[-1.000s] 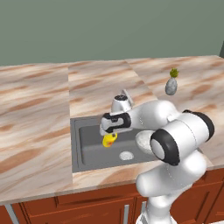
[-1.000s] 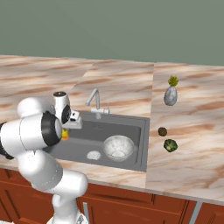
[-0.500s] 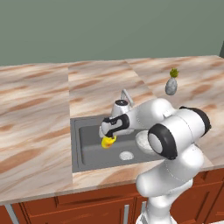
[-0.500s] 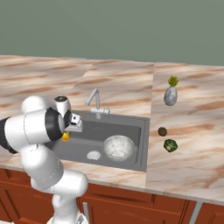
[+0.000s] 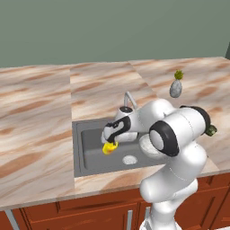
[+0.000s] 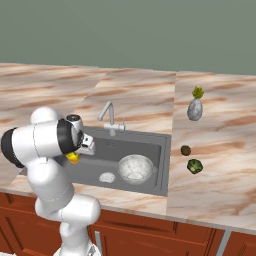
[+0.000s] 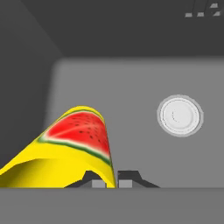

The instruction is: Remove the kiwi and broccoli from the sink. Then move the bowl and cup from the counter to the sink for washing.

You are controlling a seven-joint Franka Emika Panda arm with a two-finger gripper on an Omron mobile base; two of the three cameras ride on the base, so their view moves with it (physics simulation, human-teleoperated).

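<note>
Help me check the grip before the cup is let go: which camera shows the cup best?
The hand view: the cup fills the lower left, watermelon mark clear, its wall pinched in the gripper over the sink. Both base views show a small yellow patch beside the arm.

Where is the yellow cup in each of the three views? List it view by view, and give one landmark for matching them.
Left base view: the cup hangs over the sink, left of centre, in the gripper.
Right base view: cup at centre left, tucked beside the arm.
Hand view: cup at lower left, watermelon mark facing the camera.
Shared landmark: the round drain.
</note>
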